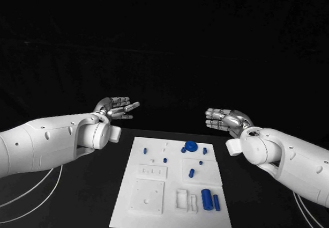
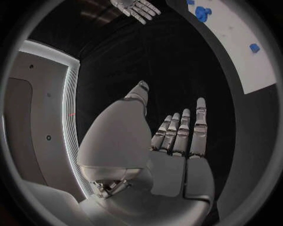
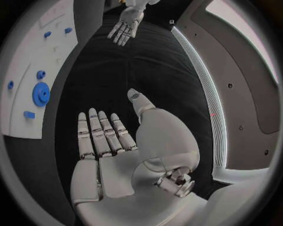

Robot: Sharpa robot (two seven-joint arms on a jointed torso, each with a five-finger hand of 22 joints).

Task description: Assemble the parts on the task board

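Observation:
The white task board (image 1: 169,222) lies in the middle of the black table, with several small blue parts on it. A round blue disc (image 1: 191,145) sits near its far edge, and blue cylinders (image 1: 207,196) lie near its right side. My left hand (image 1: 116,108) hovers beyond the board's far left corner, fingers apart and holding nothing. My right hand (image 1: 226,120) is raised beyond the far right corner, also empty with fingers spread. In the left wrist view my left hand (image 2: 177,136) is flat and open; in the right wrist view my right hand (image 3: 103,136) is the same.
White recessed blocks (image 1: 149,195) and a slotted fixture (image 1: 186,200) stand on the board's near half. Bare black table lies on both sides of the board. Cables (image 1: 18,198) hang under my left arm. The board's edge (image 3: 23,70) curves past in the right wrist view.

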